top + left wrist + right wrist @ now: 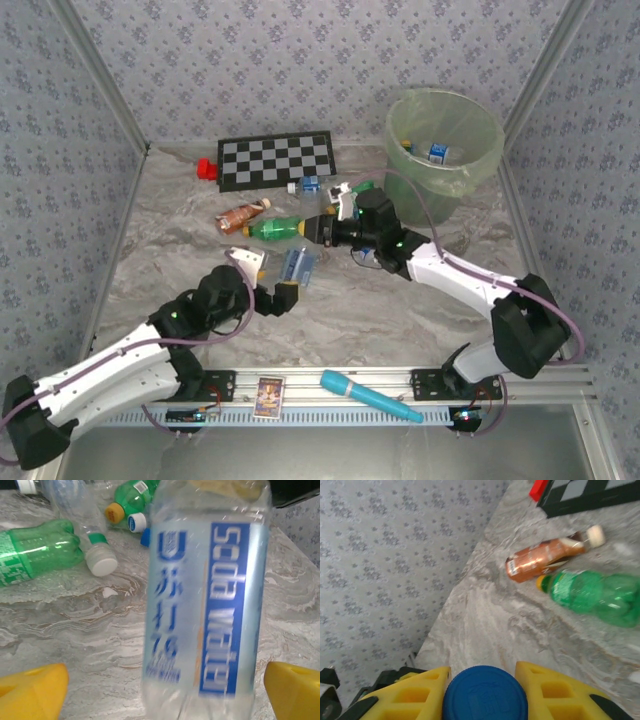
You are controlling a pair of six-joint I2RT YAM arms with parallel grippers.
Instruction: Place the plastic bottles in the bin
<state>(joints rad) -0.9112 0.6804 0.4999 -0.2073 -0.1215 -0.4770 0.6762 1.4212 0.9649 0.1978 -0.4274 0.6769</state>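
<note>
Well above the table, straddling the soda water bottle (pixel 205 605) with the left gripper (pixel 161 692) — spread wide at the jaws, gripping nothing. Calls for staying open and backing away. Further out, clenched on the same bottle's blue cap (pixel 485 700) with the right gripper (pixel 484 677) — probably grasped, so next carry to the bin (pixel 465 175), far right. Loose on the table (pixel 180 230): one brown bottle (pixel 240 216), two green bottles (pixel 278 228), a few clear. Inside the one bin, two visible.
</note>
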